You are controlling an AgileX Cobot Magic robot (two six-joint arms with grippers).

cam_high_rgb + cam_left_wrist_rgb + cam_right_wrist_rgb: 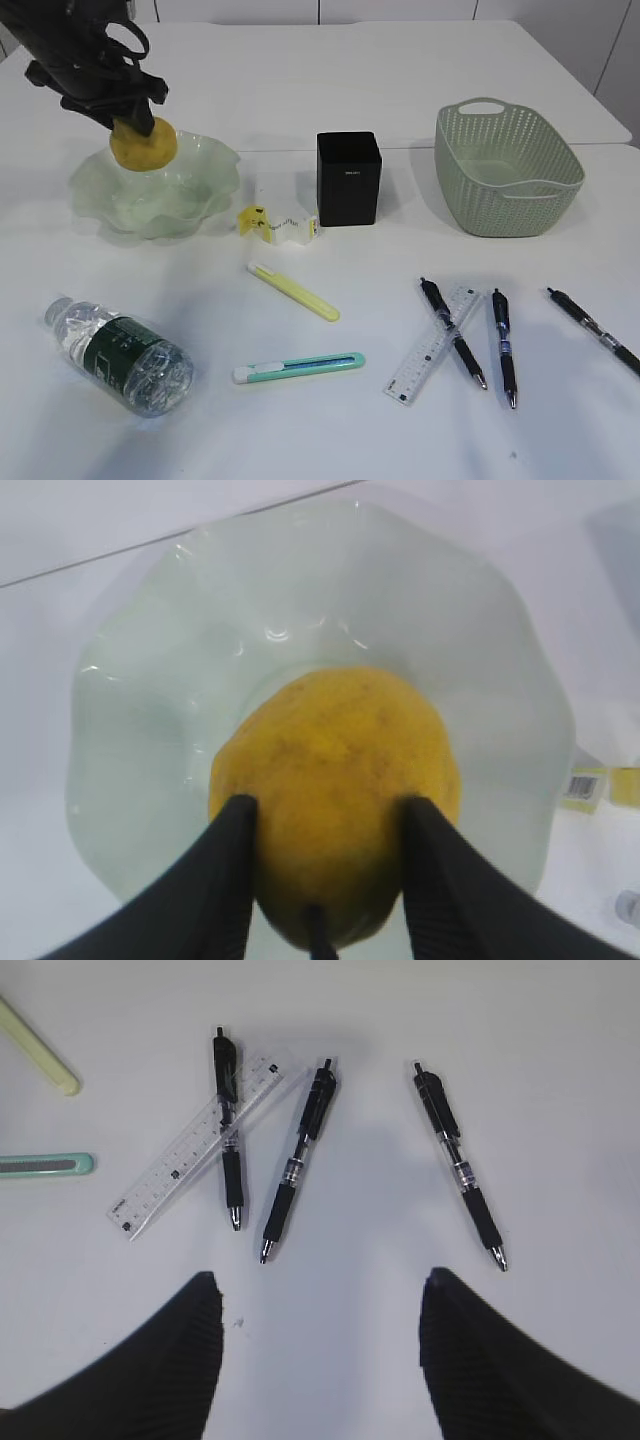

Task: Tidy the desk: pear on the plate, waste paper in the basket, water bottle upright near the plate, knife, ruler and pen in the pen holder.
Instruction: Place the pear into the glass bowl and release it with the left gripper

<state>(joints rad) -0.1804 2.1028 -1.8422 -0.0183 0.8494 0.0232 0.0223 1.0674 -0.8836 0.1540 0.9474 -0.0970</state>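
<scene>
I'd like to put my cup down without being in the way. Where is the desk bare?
Bare: the far stretch behind the holder and basket, and the near edge right of the bottle. Crowded: the middle, with the paper and two knives, and the right, where pens and ruler lie.

The plate (200,190) looks like shiny see-through glass with a wavy edge. The pear (335,780) has dull, speckled yellow skin. At 3 o'clock from the plate, the pen holder (349,178) is flat black, not shiny. The basket (505,170) is woven-look plastic. The water bottle (120,355) is clear, crinkly plastic. The ruler (195,1145) is see-through plastic.
</scene>
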